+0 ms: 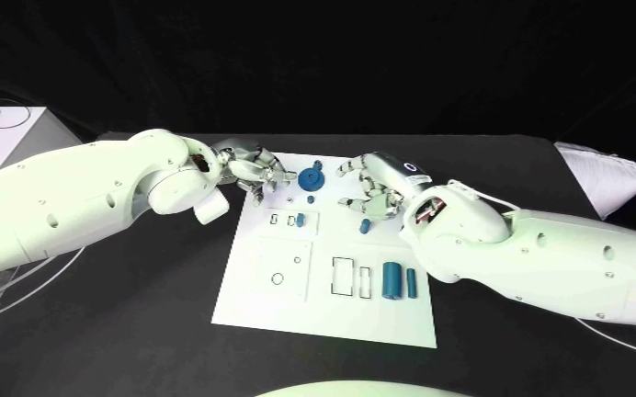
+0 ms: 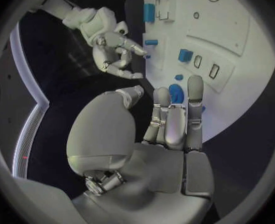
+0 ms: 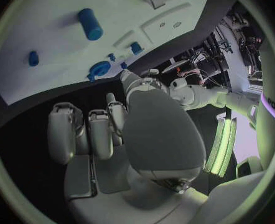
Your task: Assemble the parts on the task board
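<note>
Both hands hover over the far end of the task board (image 1: 266, 268) in the head view: the left hand (image 1: 252, 173) at its far left corner, the right hand (image 1: 374, 187) at its far right edge, each with fingers spread and nothing in them. Between them on the board sits a round blue part (image 1: 311, 178); nearer lie a small blue part (image 1: 300, 220) by two slots, a blue peg (image 1: 365, 226), and a large blue cylinder (image 1: 392, 279) with a thinner cylinder (image 1: 413, 282) just beside it. From the left wrist, the left hand (image 2: 172, 119) reaches over the board's (image 2: 237, 50) edge, fingers straight and apart, holding nothing, with the round blue part (image 2: 176, 92) showing between two fingertips; the right hand (image 2: 115, 52) hangs beyond, fingers loosely curled. From the right wrist, the right hand (image 3: 112, 129) is empty, fingers parted, above the dark table beside the board (image 3: 44, 50), where the blue peg (image 3: 89, 24) and round part (image 3: 100, 68) lie.
</note>
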